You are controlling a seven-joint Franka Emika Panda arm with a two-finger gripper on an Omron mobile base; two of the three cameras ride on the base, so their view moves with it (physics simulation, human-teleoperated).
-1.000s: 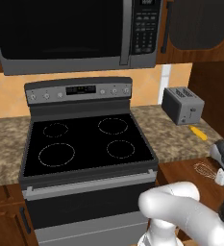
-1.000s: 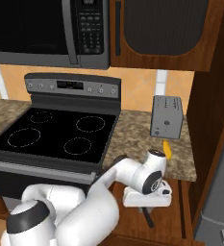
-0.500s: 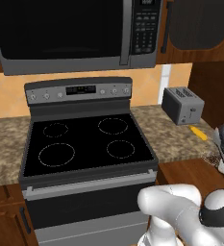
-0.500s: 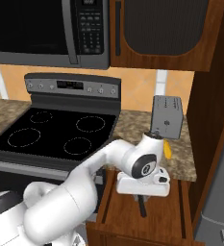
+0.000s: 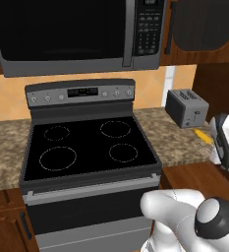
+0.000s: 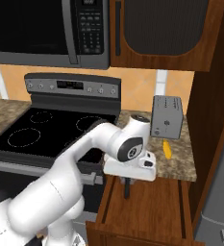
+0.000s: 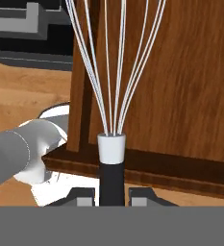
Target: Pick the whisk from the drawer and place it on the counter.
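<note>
Glossy white arm [image 6: 60, 187], dark round joints

Wire whisk [image 7: 112, 96], wooden drawer [image 7: 171, 86]

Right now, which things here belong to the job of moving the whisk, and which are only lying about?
For the job:
- whisk, held in the shut gripper
- open drawer
- counter

Only lying about:
- toaster
- small yellow object on the counter
- stovetop
- microwave
</note>
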